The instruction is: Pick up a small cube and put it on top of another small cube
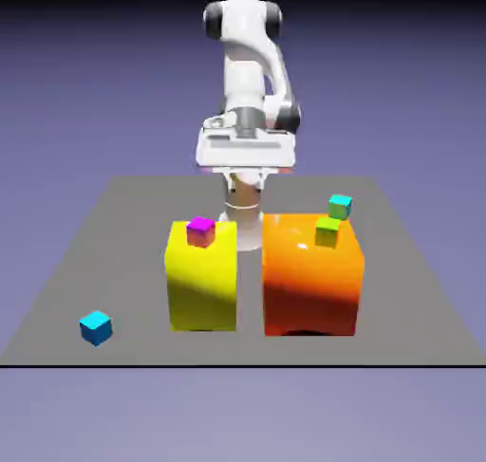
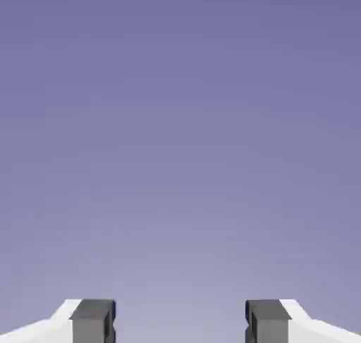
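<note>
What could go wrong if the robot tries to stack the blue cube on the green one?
The jaws are apart with nothing between them, and the hand view shows only backdrop, so the robot might miss the blue cube.

The green cube sits up on the big orange block, so a bump could knock it off.

The teal cube looks close behind it, so the hand might hit that too.

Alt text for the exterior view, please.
A robot's open, empty claw hangs above a grey table. Small magenta and lime cubes sit on yellow and orange blocks; blue and teal cubes flank them.
</note>
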You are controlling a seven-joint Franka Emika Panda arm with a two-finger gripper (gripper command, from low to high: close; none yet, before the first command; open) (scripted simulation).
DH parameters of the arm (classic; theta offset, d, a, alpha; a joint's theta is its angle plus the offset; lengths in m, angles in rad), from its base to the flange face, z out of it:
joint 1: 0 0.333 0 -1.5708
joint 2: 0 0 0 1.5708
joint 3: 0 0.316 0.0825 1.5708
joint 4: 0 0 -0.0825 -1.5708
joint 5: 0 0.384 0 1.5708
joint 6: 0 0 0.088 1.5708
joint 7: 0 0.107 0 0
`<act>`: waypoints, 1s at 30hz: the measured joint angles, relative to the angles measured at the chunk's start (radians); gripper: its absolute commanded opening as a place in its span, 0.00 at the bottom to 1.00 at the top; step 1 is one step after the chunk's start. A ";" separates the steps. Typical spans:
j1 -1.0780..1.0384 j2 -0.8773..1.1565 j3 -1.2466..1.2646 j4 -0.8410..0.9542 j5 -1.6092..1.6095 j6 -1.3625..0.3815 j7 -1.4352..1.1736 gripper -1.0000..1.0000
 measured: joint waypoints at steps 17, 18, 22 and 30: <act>-0.015 0.616 -0.409 0.464 0.500 -0.544 0.276 0.50; -0.022 0.652 -0.428 0.487 0.538 -0.582 0.289 0.50; -0.060 0.797 -0.505 0.578 0.688 -0.737 0.343 0.50; -0.144 1.087 -0.660 0.760 0.989 -1.047 0.451 0.50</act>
